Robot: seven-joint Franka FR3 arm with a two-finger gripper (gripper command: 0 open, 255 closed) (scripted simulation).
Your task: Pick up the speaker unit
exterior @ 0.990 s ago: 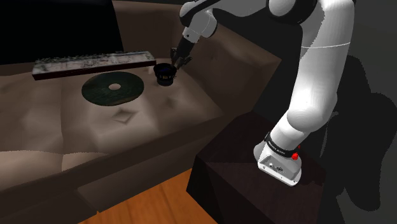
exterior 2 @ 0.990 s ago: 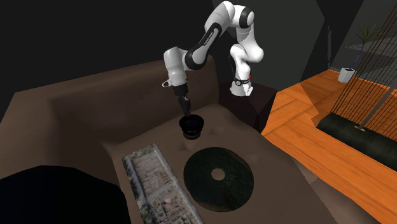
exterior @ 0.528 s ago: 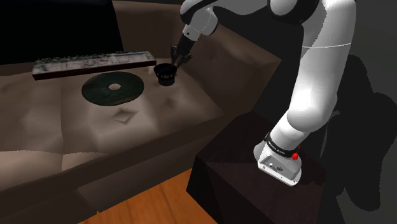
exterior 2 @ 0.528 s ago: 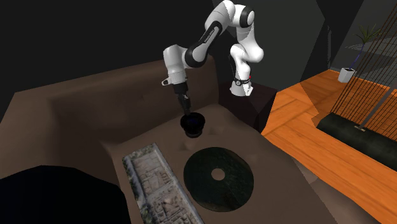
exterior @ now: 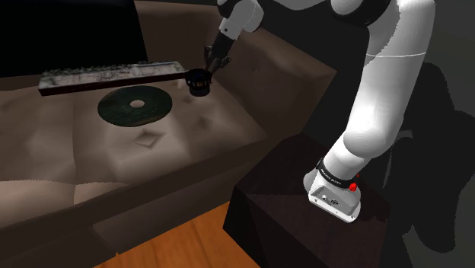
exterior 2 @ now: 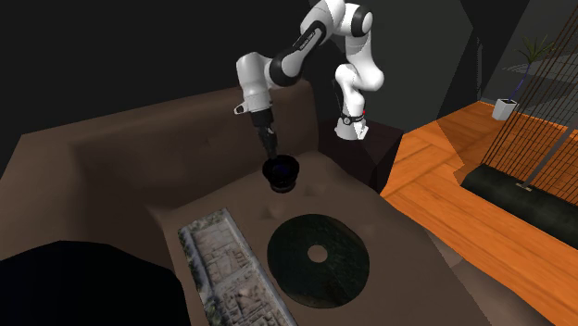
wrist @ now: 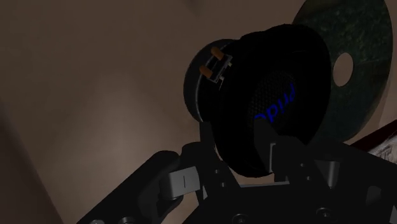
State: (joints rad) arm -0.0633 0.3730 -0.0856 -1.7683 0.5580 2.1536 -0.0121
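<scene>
The speaker unit [exterior: 199,82] is a small black bowl-shaped driver, and it hangs tilted just above the brown sofa seat [exterior: 152,152]. My gripper [exterior: 207,70] is shut on the speaker's rim from above. From the second exterior view the speaker unit [exterior 2: 282,173] hangs under the gripper [exterior 2: 274,159], in front of the sofa's backrest. Seen from the wrist, the speaker unit [wrist: 267,102] shows blue lettering on its cone and two small terminals, and the gripper [wrist: 254,156] clasps its edge.
A dark round disc with a centre hole [exterior: 135,105] lies on the seat beside the speaker. A long flat patterned slab [exterior: 114,74] lies beyond the disc. The dark stand [exterior: 304,205] sits at the sofa's end, on an orange wooden floor [exterior 2: 482,231].
The gripper has risen with the speaker unit in it, lifting it off the sofa seat and slightly toward the shoulder view's top.
</scene>
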